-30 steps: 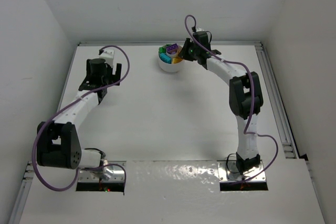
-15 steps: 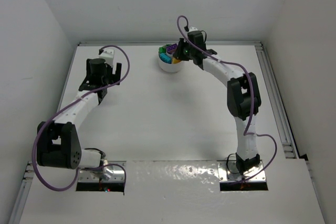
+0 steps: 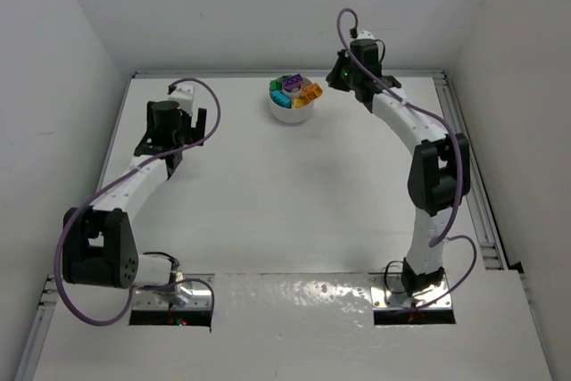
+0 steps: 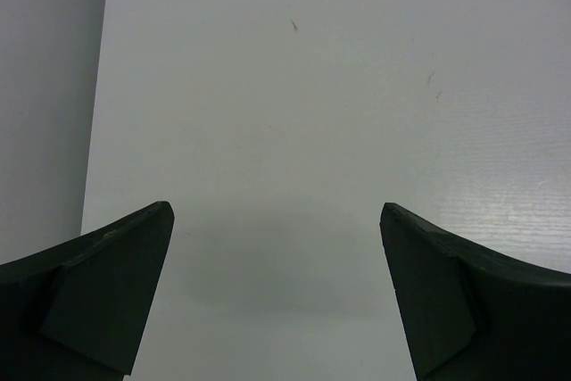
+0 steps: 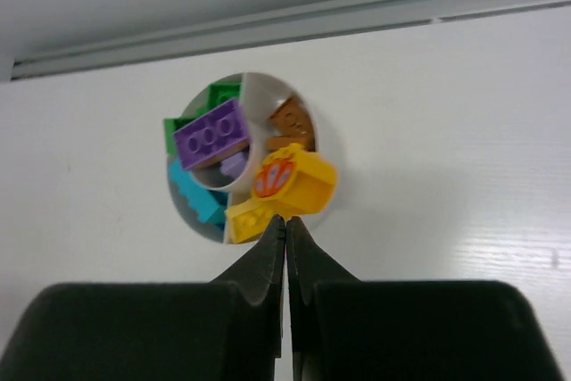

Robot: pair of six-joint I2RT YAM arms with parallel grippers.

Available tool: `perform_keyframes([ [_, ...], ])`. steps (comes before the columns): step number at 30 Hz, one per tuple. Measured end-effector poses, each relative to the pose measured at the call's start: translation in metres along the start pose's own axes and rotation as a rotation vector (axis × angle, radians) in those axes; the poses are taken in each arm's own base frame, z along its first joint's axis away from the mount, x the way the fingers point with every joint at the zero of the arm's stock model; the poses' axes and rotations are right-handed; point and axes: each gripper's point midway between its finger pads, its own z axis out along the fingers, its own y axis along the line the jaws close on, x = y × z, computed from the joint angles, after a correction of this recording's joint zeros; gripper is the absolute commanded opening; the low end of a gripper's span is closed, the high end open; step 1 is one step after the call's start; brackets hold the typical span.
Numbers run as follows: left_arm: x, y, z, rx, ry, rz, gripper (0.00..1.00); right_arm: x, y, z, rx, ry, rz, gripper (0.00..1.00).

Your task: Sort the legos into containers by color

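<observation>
1. The legos lie in the dish; the yellow brick sits high at its rim and may tip out.
2. My right gripper, clenched on nothing, hangs near; a brush would cause it.
3. My left gripper, spread wide, is well apart.

I find no word, number or brand that I can read in any of my views. The only thing close to a sign is an orange printed patch with pale strokes on the yellow lego, which lies at the near side of the white dish in my right wrist view. It is too blurred for me to tell whether it is lettering or a drawing. From the top view the same patch is too small to make out.
</observation>
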Motion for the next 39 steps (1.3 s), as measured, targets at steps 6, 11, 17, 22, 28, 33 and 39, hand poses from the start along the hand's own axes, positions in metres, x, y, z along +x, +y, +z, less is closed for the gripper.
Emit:
perform_keyframes([
  [6, 0.002, 0.006, -0.005, -0.031, -0.002, -0.018, 1.0, -0.001, -0.077, -0.029, 0.167, 0.003, 0.11, 0.07],
  [11, 0.013, 0.009, -0.012, -0.053, 0.01, -0.054, 1.0, 0.019, -0.177, -0.077, 0.431, 0.059, 0.187, 0.77],
  [17, 0.032, 0.009, -0.021, -0.076, 0.043, -0.103, 1.0, 0.055, -0.209, -0.144, 0.605, 0.125, 0.146, 0.99],
  [22, 0.037, 0.012, -0.023, -0.108, 0.054, -0.154, 1.0, 0.061, -0.208, -0.172, 0.667, 0.131, 0.127, 0.99],
  [28, 0.032, 0.014, -0.027, -0.116, 0.034, -0.196, 0.99, 0.079, -0.212, -0.196, 0.721, 0.154, 0.156, 0.99],
  [33, 0.034, 0.013, -0.031, -0.109, 0.028, -0.21, 0.99, 0.087, -0.214, -0.217, 0.767, 0.153, 0.172, 0.99],
  [39, 0.046, 0.01, -0.033, -0.104, 0.035, -0.214, 0.99, 0.087, -0.215, -0.239, 0.798, 0.13, 0.164, 0.99],
])
